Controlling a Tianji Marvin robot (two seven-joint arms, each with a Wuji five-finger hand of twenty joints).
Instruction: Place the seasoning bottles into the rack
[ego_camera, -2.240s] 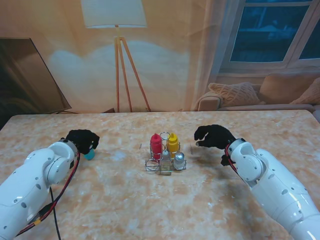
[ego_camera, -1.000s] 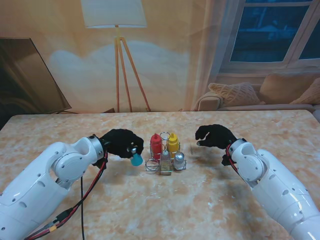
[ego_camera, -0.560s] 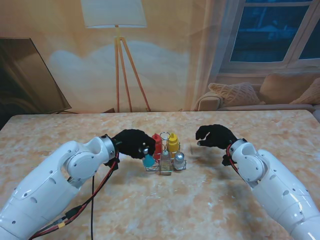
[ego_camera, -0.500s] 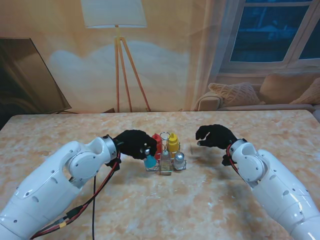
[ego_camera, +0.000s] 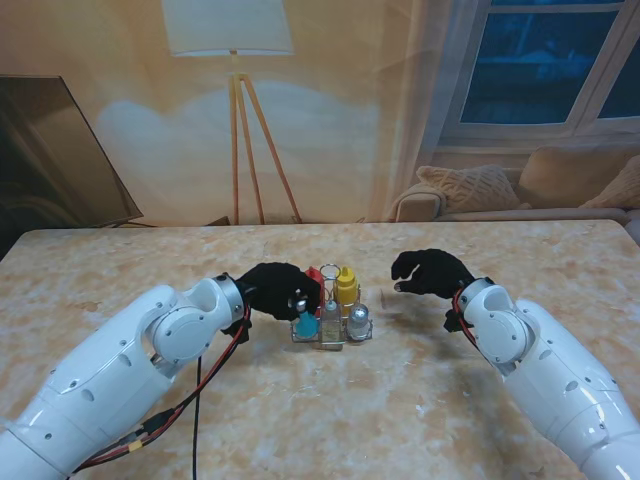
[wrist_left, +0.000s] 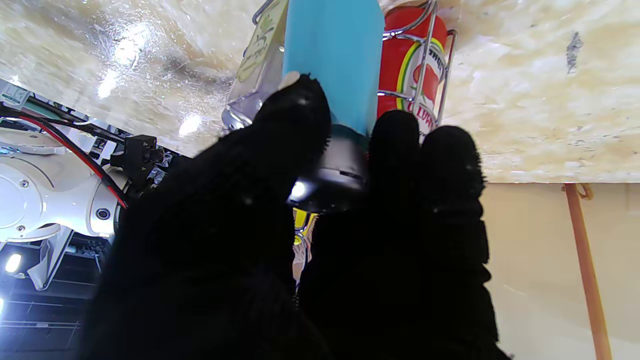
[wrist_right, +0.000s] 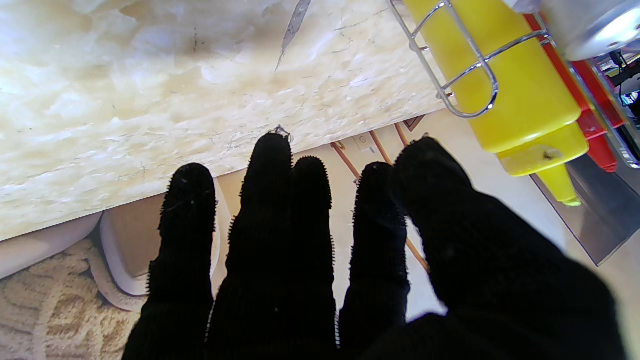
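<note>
Two robot hands: left (ego_camera: 272, 290) clamps blue bottle (ego_camera: 303, 322) | right (ego_camera: 428, 272) spread, empty | marble table (ego_camera: 400, 400) | floor lamp (ego_camera: 232, 60)

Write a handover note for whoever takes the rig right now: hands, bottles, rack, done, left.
Left robot hand: shut on the blue bottle, held at the rack's near-left corner, beside the red bottle.
Right robot hand: open, empty, to the right of the rack.
Done: red bottle, yellow bottle and silver-capped shaker are in the rack.
Left: seat the blue bottle and release. I cannot tell whether it is seated.
</note>
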